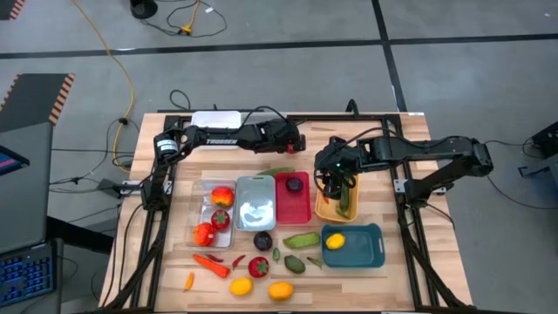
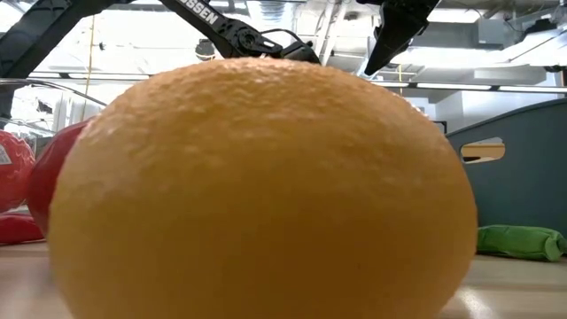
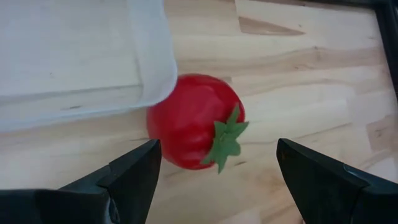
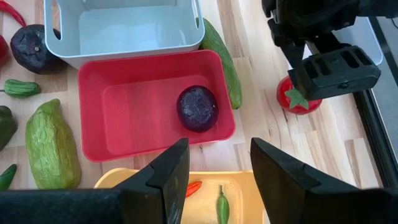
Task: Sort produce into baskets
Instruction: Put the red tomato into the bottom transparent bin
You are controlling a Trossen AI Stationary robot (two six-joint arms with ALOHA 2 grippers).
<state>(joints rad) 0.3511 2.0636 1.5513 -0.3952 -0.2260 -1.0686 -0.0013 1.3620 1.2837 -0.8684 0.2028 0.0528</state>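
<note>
Left tool (image 3: 214, 180) fingers spread, nothing held. Sits low over the far side of the wooden worktop (image 1: 410, 270). Round red toy tomato with green star calyx (image 3: 196, 121) lies on the wood directly ahead of the gap, not touching either finger. Edge of a clear plastic bin (image 3: 149, 68) overlaps the tomato on its far side.

Right tool (image 4: 217, 168) fingers apart, empty, hanging over the yellow-orange rectangular bin (image 1: 324, 209). That bin holds a small green chili (image 4: 222, 205) and a bit of red-orange produce (image 4: 194, 188), just below the fingertips.

Ahead of the right tool:
- red plastic bin (image 4: 99, 127) with one dark purple plum (image 4: 197, 107) inside
- beyond it the silver-grey bin (image 4: 124, 31), empty inside
- long green cucumber (image 4: 222, 59) lying along the red bin's side, on the wood
- the same tomato further out, under the left tool

Teal bin (image 1: 362, 249) near the right tool holds a yellow lemon (image 1: 335, 239).

Clear bins on the left hold red and orange pieces (image 1: 220, 197).

Loose on the near worktop: orange carrot (image 1: 209, 263), red strawberry (image 1: 258, 266), green pod (image 1: 301, 238), second purple plum (image 1: 262, 240), two oranges/lemons (image 1: 280, 290).

Low view mostly blocked by one large orange fruit (image 2: 266, 186).
</note>
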